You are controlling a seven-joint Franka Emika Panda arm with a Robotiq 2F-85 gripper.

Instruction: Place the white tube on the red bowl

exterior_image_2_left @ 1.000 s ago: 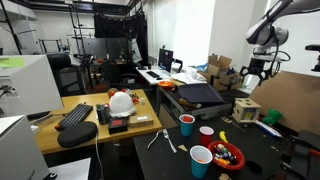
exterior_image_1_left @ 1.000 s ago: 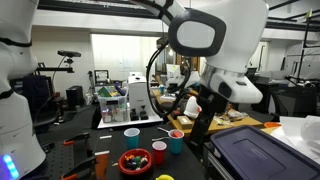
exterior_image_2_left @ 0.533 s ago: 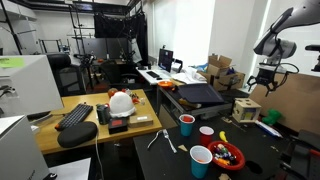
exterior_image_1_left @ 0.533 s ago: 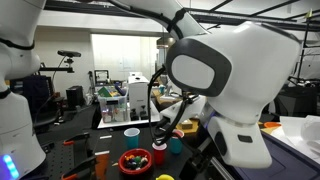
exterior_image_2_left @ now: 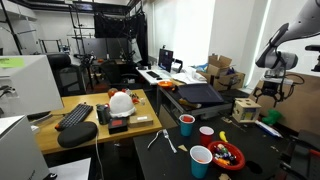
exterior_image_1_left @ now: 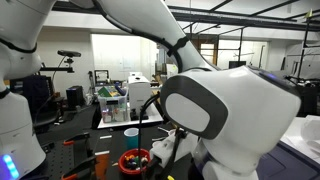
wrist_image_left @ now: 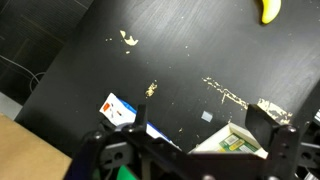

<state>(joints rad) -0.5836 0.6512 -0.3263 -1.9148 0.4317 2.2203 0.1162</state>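
Plenty on the benches, so L to R. Far left, on the tan desk (exterior_image_2_left: 55, 138), sit a black keyboard (exterior_image_2_left: 75, 116) and a white-and-orange helmet-like thing (exterior_image_2_left: 121, 101). Next comes the dark worktop (exterior_image_2_left: 265, 160). A fork and a spoon lie flat on it, as best I can tell (they're small and thin), just left of the cups and not in anything. Then a blue small cup (exterior_image_2_left: 186, 124) on the far side, a red plastic cup (exterior_image_2_left: 207, 133) beside it, and a third small cup (exterior_image_2_left: 201, 160) nearest me. Right of those is the low round red bowl (exterior_image_2_left: 236, 163), w/ coloured bits inside. It's apart from the fork and spoon, w/ the cups roughly between them. In an exterior view the bowl (exterior_image_1_left: 134, 170) shows near the bottom edge, and the big white robot arm (exterior_image_1_left: 240, 120) blocks everything to its right. Further right and farther back stands a pale wooden box (exterior_image_2_left: 246, 109). Far right, the Robotiq gripper (exterior_image_2_left: 270, 97) hangs above the worktop's end, well apart from fork, spoon and bowl.

In the wrist view the gripper (wrist_image_left: 204, 130) looks down on black surface, its fingers (wrist_image_left: 140, 128) spread wide w/ nothing held. Below it, L to R, are a blue-and-white small packet (wrist_image_left: 118, 110), a green-and-white carton (wrist_image_left: 232, 143) and a yellow banana (wrist_image_left: 268, 10) at the top right.
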